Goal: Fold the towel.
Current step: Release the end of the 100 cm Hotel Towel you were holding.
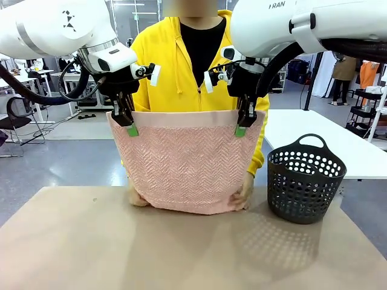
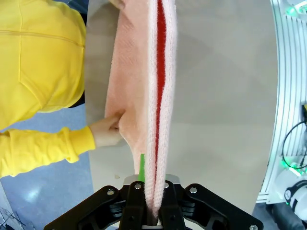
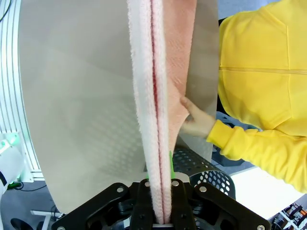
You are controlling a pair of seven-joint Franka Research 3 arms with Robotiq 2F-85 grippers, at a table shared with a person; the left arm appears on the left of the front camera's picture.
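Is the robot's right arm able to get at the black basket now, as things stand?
Probably not yet: its right hand is shut on the towel's top corner. The path down to the basket itself looks free.

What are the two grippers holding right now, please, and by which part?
Both hold the light pink terry cloth towel: left gripper and right gripper pinch its top corners.

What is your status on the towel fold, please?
Left gripper, right gripper shut on towel top corners. Towel hangs, person's hands holding lower corners. Black basket stands apart, right side.
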